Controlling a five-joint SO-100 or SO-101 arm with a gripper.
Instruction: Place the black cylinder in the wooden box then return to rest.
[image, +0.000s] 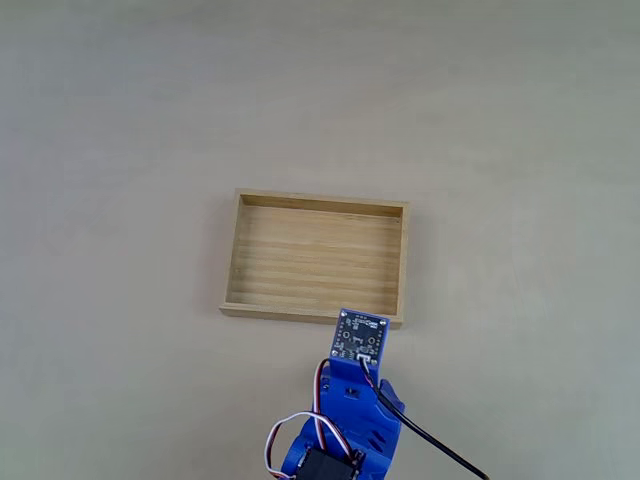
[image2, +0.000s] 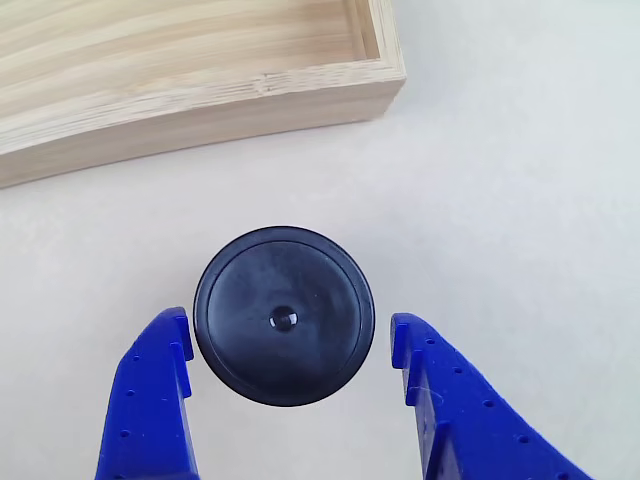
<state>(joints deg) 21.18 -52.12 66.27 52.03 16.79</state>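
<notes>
Flanking black cylinder (image2: 283, 316), spread tool (image2: 290, 342) (wooden box (image2: 200, 110) edge near)

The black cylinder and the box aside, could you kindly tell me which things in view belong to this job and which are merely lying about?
Belonging to the job:
- black cylinder, on the table between the open blue jaws
- wooden box, holding nothing
- gripper

Lying about:
- nothing loose; there is the bare table and the arm's own circuit board and cable
</notes>
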